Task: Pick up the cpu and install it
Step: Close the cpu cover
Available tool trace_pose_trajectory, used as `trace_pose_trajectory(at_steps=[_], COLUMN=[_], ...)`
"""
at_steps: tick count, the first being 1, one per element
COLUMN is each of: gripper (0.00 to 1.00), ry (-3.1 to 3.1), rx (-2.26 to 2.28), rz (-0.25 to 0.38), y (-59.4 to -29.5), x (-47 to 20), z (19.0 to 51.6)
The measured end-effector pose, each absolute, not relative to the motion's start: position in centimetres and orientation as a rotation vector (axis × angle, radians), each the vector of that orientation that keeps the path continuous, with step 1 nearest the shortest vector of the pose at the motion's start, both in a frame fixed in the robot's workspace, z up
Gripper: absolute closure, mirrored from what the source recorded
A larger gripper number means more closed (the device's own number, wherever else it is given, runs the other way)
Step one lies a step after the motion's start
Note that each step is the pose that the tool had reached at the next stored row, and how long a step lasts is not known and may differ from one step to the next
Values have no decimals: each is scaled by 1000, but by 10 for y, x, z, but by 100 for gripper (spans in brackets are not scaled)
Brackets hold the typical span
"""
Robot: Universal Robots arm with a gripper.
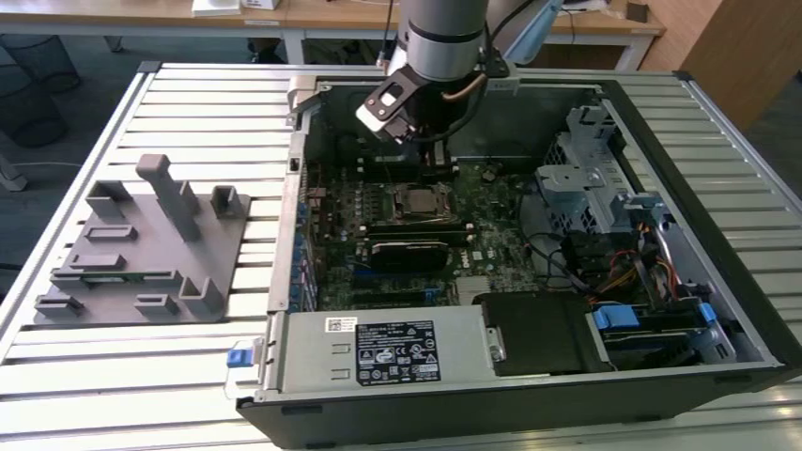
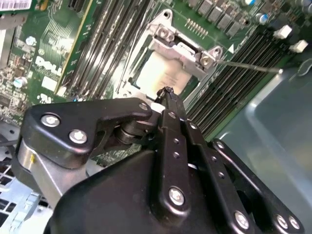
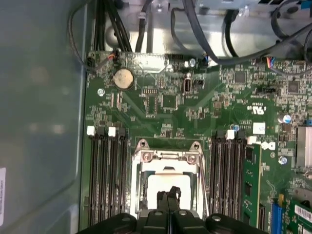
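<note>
The power supply [image 1: 376, 352] lies along the near edge of the open computer case [image 1: 752, 310], which stands on the slatted tabletop [image 1: 163, 376]. A grey plastic fixture [image 1: 138, 254] stands beside the case, toward the tabletop edge at the exterior view's left. Behind the power supply lies the motherboard [image 1: 489, 202]. The cpu [image 3: 163, 181] sits in the socket frame [image 3: 165, 156] at the motherboard's centre, between the memory slots [image 3: 105, 180]. The gripper [image 3: 168, 193] hangs directly over the cpu, fingers pressed together without a gap. Whether the tips touch the cpu cannot be told.

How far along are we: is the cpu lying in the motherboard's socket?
Yes, in the first wrist view the cpu lies flat inside the socket frame, beneath the tool.
</note>
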State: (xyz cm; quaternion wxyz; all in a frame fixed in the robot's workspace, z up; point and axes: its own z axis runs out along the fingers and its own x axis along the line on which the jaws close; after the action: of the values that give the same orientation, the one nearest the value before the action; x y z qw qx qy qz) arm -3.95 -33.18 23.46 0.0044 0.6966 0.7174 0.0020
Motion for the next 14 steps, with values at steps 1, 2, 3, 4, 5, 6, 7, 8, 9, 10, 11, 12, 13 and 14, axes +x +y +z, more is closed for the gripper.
trace_pose_trajectory(at_steps=[1, 2, 3, 4, 5, 6, 7, 8, 9, 10, 11, 12, 13, 14], gripper=[89, 89, 89, 89, 89, 89, 89, 89, 89, 89, 89, 89, 89, 89], ry=[2248, 2249, 2250, 2250, 2250, 2250, 2250, 2250, 2250, 2250, 2250, 2250, 2250, 2250], rx=[2183, 2184, 2185, 2185, 2185, 2185, 2185, 2185, 2185, 2185, 2185, 2185, 2185, 2185], rz=[4, 2, 1, 1, 0, 0, 0, 1, 1, 1, 1, 1, 1, 1], y=[-332, -332, -332, -332, -332, -332, -332, -332, -332, -332, -332, -332, -332, -332], x=[-41, -42, -44, -46, -49, -51, -54, -57, -59, -61, -63, -64, -66, -67], z=[234, 232, 231, 229, 228, 227, 226, 225, 224, 223, 222, 221, 220, 219])
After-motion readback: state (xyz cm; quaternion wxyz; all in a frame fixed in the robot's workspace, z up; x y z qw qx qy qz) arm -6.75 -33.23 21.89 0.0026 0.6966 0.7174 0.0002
